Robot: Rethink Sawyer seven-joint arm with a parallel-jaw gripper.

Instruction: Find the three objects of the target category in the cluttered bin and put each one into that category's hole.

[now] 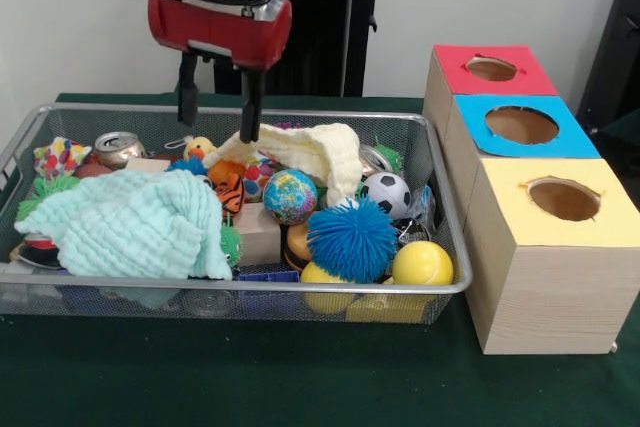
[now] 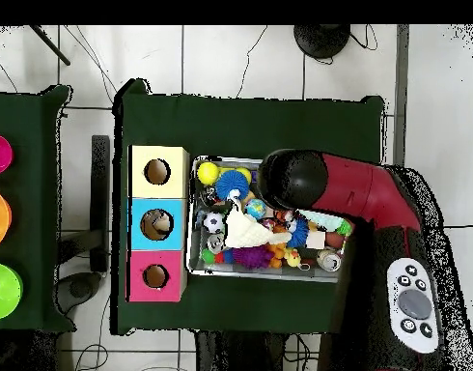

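The wire-mesh bin lies on the green table, full of toys and cloths; it also shows in the overhead view. My gripper hangs open and empty over the bin's front middle. Its right fingertip is clear of a pale yellow cloth. A bit of see-through plastic shows to the right of the soccer ball; I make out no other see-through items. The blue-surround hole is the middle box to the right of the bin. In the overhead view the arm hides the gripper.
A red-surround hole and a yellow-surround hole flank the blue one. A mint cloth covers the bin's left front. A blue spiky ball, a globe ball, a yellow ball and a metal can lie among the clutter.
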